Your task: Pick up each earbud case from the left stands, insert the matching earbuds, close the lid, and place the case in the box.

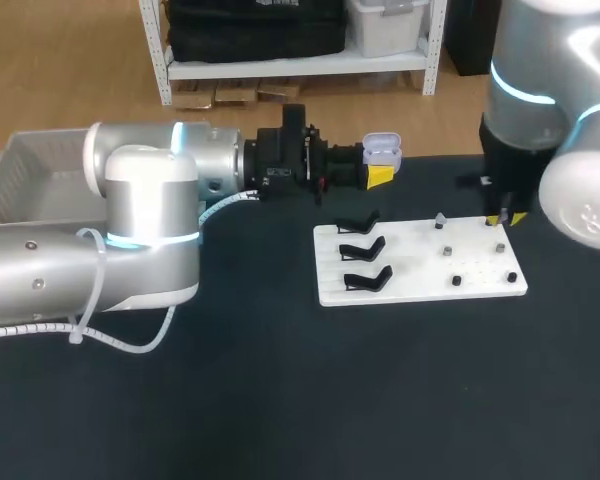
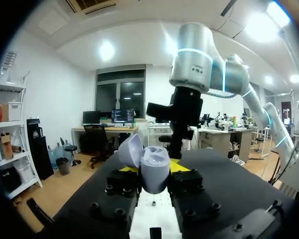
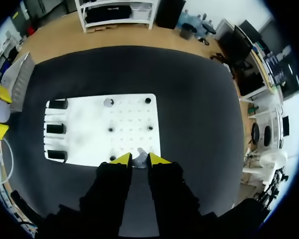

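Note:
My left gripper (image 1: 379, 165) is shut on an open pale lilac earbud case (image 1: 382, 150), held above the table behind the white board (image 1: 420, 285). In the left wrist view the case (image 2: 154, 169) sits between the yellow tips with its lid (image 2: 131, 149) swung back. My right gripper (image 1: 505, 218) is at the board's far right corner. In the right wrist view its fingers (image 3: 139, 160) are shut on a small grey earbud (image 3: 139, 157) at the board's edge (image 3: 89, 144). One more earbud rests on the board.
Three empty black stands (image 1: 363, 248) line the board's left side. A grey box (image 1: 30, 170) stands at the far left of the table. Dark table surface lies in front of the board.

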`<state>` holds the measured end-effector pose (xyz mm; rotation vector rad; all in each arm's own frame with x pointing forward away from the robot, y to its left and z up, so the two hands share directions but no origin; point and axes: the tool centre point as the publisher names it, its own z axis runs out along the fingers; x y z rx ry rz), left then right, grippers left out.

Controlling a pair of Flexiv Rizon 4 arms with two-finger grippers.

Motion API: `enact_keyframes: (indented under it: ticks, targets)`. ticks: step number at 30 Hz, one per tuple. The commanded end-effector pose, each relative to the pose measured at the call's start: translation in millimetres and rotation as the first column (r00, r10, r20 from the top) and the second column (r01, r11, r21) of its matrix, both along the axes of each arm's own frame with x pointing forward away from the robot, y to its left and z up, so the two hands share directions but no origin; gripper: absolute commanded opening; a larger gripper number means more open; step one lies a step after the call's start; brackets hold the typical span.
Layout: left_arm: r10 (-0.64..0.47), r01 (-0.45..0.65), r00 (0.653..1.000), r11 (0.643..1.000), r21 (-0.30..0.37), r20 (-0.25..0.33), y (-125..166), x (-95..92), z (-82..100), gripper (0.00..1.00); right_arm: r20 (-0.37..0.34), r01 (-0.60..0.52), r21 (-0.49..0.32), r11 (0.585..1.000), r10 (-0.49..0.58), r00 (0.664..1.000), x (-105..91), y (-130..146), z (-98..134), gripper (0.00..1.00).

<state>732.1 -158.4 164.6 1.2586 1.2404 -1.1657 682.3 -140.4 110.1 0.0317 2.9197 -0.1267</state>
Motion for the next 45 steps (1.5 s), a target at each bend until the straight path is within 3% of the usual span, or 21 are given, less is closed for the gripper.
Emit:
enact_keyframes:
  ticks: [1,7,8,9,23,25,29,30,35,42,45]
  targets:
    - [0.002,-0.002,1.0,1.0,-0.007,0.004,0.0,0.0,-1.6,0.0,0.02,0.039,0.017,0.999,-0.04,0.999,-18.6,5.0,29.2,0.0]
    - [0.002,-0.002,1.0,1.0,-0.007,0.004,0.0,0.0,-1.6,0.0,0.045,0.041,0.04,0.998,-0.042,0.998,-31.3,19.7,50.2,0.0]
    - [0.002,-0.002,1.0,1.0,-0.007,0.004,0.0,0.0,-1.6,0.0,0.086,0.077,0.066,0.995,-0.082,0.993,-34.1,22.0,55.2,0.0]
    - [0.002,-0.002,1.0,1.0,-0.007,0.004,0.0,0.0,-1.6,0.0,0.095,0.036,0.112,0.993,-0.047,0.994,-36.7,24.8,59.8,0.0]
    - [0.002,-0.002,1.0,1.0,-0.007,0.004,0.0,0.0,-1.6,0.0,0.095,0.036,0.112,0.993,-0.047,0.994,-36.7,24.8,59.8,0.0]
    - [0.002,-0.002,1.0,1.0,-0.007,0.004,0.0,0.0,-1.6,0.0,0.079,0.126,0.077,0.989,-0.132,0.988,-35.8,38.3,63.3,0.0]
    - [0.002,-0.002,1.0,1.0,-0.007,0.004,0.0,0.0,-1.6,0.0,0.061,0.322,-0.035,0.946,-0.319,0.946,-31.6,55.4,71.1,0.0]
    - [0.002,-0.002,1.0,1.0,-0.007,0.004,0.0,0.0,-1.6,0.0,0.052,0.362,-0.01,0.932,-0.361,0.931,-30.5,59.1,73.7,0.0]
    - [0.002,-0.002,1.0,1.0,-0.007,0.004,0.0,0.0,-1.6,0.0,0.031,0.552,-0.03,0.833,-0.551,0.834,-26.8,70.4,83.4,0.0]
    - [0.002,-0.002,1.0,1.0,-0.007,0.004,0.0,0.0,-1.6,0.0,0.025,0.706,-0.011,0.708,-0.706,0.708,-25.6,86.1,99.0,0.0]
    - [0.002,-0.002,1.0,1.0,-0.007,0.004,0.0,0.0,-1.6,0.0,0.031,0.71,0.008,0.704,-0.71,0.704,-23.2,95.6,103.4,0.0]
